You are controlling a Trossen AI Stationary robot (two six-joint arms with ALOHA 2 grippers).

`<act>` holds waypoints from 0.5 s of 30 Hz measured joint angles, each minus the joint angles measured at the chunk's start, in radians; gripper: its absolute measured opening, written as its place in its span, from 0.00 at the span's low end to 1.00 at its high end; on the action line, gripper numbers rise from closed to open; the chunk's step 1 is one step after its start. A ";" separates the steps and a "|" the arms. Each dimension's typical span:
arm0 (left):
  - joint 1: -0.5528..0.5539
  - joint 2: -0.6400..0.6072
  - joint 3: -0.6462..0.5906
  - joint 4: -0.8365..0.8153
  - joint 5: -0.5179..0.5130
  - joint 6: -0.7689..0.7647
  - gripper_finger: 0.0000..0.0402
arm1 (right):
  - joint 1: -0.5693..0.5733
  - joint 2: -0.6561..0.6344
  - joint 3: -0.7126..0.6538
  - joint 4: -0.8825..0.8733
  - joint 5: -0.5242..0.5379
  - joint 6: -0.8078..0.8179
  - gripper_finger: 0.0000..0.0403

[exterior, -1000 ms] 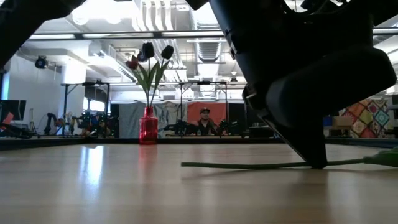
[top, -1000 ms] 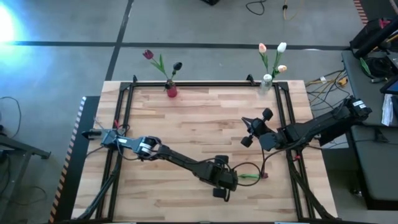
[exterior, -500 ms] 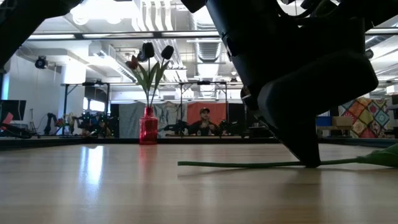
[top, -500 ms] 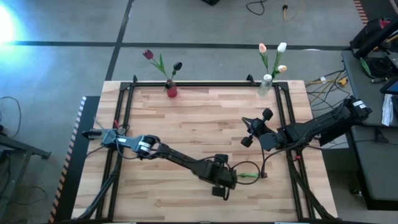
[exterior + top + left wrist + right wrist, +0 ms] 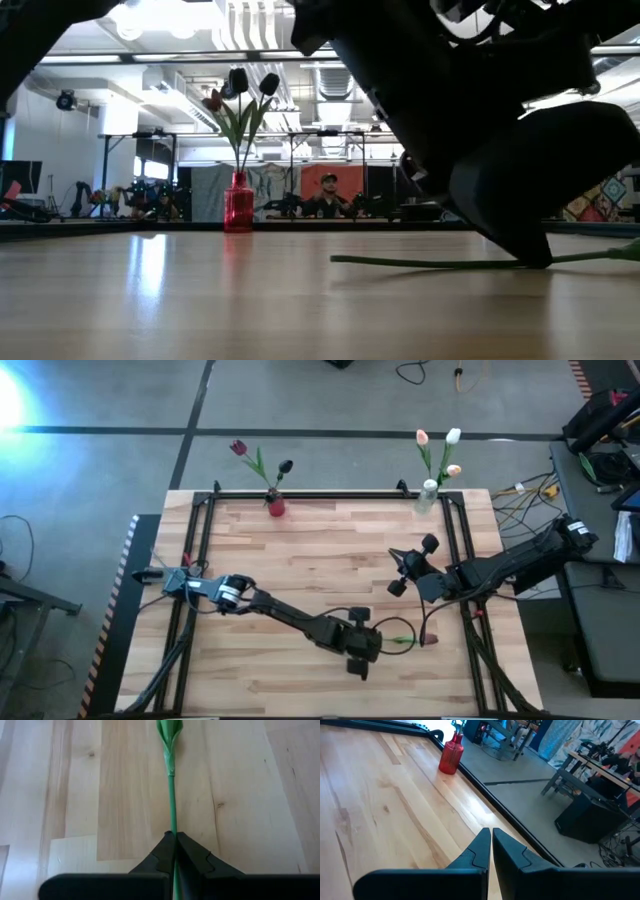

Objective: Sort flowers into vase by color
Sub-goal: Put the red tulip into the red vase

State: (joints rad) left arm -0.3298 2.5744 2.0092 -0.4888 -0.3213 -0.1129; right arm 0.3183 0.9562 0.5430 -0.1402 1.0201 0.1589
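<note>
The left gripper, at the table's 5 o'clock, has its fingers closed on the stem of the flower lying flat; it should lift straight up, so the head clears the wood.

Flower stem runs off the left wrist view at 12 o'clock, head cut off. In the low view the dark arm blocks the upper right, the stem's grip point showing at the lower right. High view: flower head beside the left gripper small but reddish-pink.
</note>
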 joint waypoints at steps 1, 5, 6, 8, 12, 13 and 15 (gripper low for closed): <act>0.000 -0.017 -0.027 0.021 0.004 0.000 0.00 | 0.000 0.000 0.000 0.000 -0.001 -0.001 0.03; 0.003 -0.106 -0.177 0.140 0.028 -0.015 0.00 | 0.000 0.000 0.000 -0.001 -0.004 -0.002 0.03; 0.003 -0.135 -0.227 0.175 0.028 -0.026 0.00 | 0.000 0.000 0.000 0.000 -0.005 -0.002 0.03; 0.003 -0.197 -0.337 0.250 0.028 -0.041 0.00 | 0.000 0.000 0.000 0.000 -0.008 -0.004 0.03; 0.002 -0.324 -0.558 0.385 0.034 -0.084 0.00 | 0.000 0.000 0.000 0.005 -0.008 -0.005 0.03; 0.001 -0.354 -0.611 0.419 0.033 -0.092 0.00 | 0.000 0.000 0.000 0.003 -0.008 -0.005 0.03; 0.000 -0.419 -0.720 0.494 0.032 -0.107 0.00 | 0.000 0.000 0.000 0.004 -0.008 -0.006 0.03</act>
State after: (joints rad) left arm -0.3296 2.1554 1.2888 0.0055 -0.2892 -0.2196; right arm 0.3187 0.9558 0.5430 -0.1366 1.0122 0.1532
